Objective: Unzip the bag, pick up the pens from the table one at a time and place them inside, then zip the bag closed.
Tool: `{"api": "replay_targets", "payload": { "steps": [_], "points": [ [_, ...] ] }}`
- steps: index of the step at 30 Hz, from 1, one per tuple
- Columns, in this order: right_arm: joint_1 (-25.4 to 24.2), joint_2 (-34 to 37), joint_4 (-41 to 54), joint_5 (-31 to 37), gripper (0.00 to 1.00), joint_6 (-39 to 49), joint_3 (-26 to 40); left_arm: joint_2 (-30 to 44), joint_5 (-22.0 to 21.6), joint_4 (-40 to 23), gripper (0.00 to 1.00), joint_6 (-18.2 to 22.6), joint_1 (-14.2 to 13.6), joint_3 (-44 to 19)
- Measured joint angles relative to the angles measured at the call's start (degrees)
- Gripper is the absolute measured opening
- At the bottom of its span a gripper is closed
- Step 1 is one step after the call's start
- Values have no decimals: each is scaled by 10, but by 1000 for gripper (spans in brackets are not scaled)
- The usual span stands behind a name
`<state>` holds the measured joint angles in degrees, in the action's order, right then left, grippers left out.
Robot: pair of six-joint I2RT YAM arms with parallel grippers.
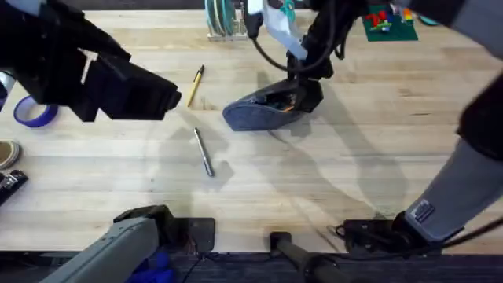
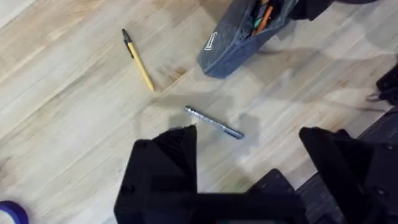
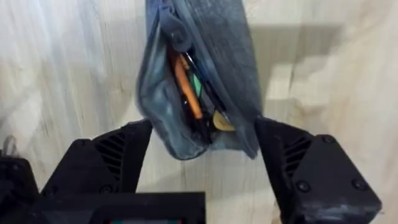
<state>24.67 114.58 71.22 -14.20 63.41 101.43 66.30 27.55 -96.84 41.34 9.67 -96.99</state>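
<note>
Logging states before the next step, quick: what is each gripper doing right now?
Left gripper: open, holding nothing, above the silver pen.
Right gripper: open, fingers either side of the bag end.

Matt cloth bag [image 1: 259,114], wooden table [image 1: 354,157]

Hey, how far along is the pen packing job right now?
Done: the bag looks unzipped, gaping open with items visible inside. In hand: the right end effector straddles the bag's end, while the left end effector is open above the silver pen. Left: both the silver pen and the yellow pen lie on the table, and zipping closed remains.
</note>
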Motion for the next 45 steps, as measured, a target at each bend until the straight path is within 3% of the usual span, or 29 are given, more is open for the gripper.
{"api": "replay_targets", "payload": {
  "steps": [17, 28, 39, 45],
  "points": [
    [0, -120, 3, 0, 996, -100, 0, 0, 0, 0, 995, 0, 0, 0],
    [-1, -191, 6, 59, 996, -248, 0, 0, 0, 0, 996, 0, 0, 0],
    [-1, -241, 53, 73, 996, -382, 0, 0, 4, 11, 995, 0, 0, 0],
    [-1, -295, 68, 89, 995, -435, 0, 0, 5, 31, 996, -32, 0, 0]
  ]
}}
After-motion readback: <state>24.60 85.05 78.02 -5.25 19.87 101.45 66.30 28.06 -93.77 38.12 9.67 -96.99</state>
